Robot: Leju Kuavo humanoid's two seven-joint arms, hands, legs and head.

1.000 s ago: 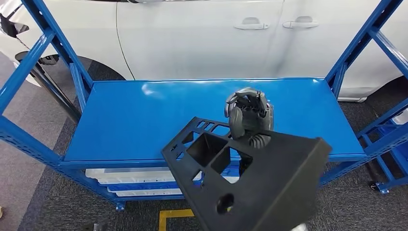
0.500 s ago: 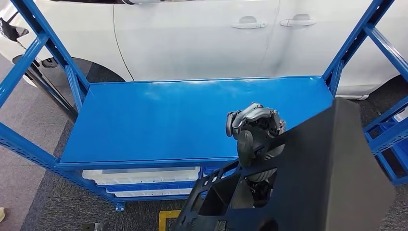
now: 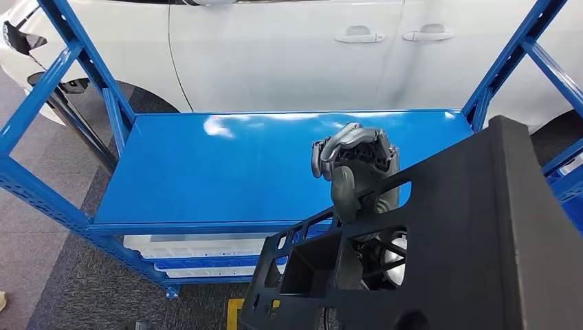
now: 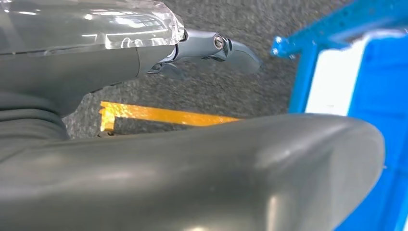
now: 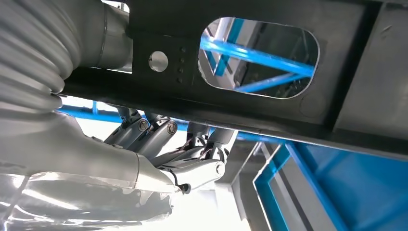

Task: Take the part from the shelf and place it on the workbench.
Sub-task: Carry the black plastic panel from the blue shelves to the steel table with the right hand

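The part (image 3: 467,240) is a big black plastic panel with square pockets and cut-outs. It is held tilted up in the air at the front right of the blue shelf (image 3: 206,165), close to my head. My right hand (image 3: 354,165) grips it by its upper edge, fingers curled over the rim. In the right wrist view those fingers (image 5: 192,144) wrap under a bar of the part (image 5: 351,72). My left hand (image 4: 183,168) hangs over the carpet, holding nothing, with one finger (image 4: 235,48) stretched out.
A white car (image 3: 275,48) stands right behind the shelf. Blue uprights (image 3: 505,62) and braces (image 3: 41,89) flank the top board. White trays (image 3: 199,247) lie on the lower level. A yellow floor marking (image 3: 234,306) is on the grey carpet in front.
The part has swung from lying slanted over the shelf's front edge to standing steeply up, nearer my head and further right. My right hand rose slightly with it.
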